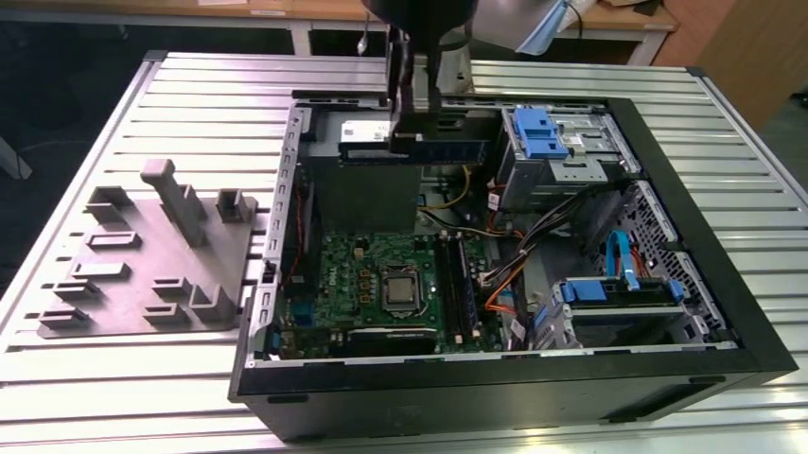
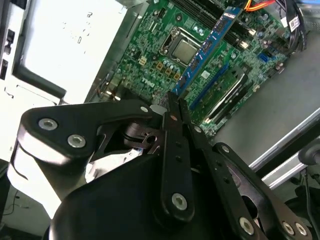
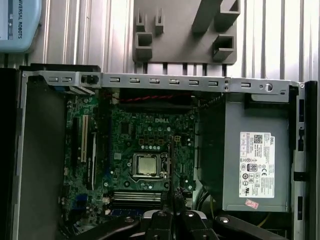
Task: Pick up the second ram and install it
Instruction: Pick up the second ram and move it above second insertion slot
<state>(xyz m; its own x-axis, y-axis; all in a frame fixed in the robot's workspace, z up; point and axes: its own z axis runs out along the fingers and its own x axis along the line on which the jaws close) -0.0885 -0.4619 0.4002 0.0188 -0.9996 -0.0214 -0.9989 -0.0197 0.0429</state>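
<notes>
Since the gripper (image 2: pixel 172 102) is pinched narrow on the middle of the ram (image 2: pixel 206 50), the pick-up looks done. The stick is off every surface, a long blue-green strip with dark chips jutting straight out past the fingertips. Held this way, it meets the second wrist view nearly edge-on.

Below it lies the green board (image 3: pixel 150 130), with the socket (image 3: pixel 147 165) near its middle and the slots (image 3: pixel 135 196) in a row just beside that. The ram touches none of them, so by my reading all of the installing is left: lining it up over a slot and pressing it home. Whether another stick already sits in one of the slots I cannot tell.

In the exterior view the ram hangs level above the open case (image 1: pixel 505 390), over the end farther from that camera and near the grey supply box (image 1: pixel 360 189), apart from the slots.

Farther out, a grey plate (image 1: pixel 139 255) of moulded holders lies on the slatted table (image 1: pixel 707 104), just beside the case on the exterior view's left.
</notes>
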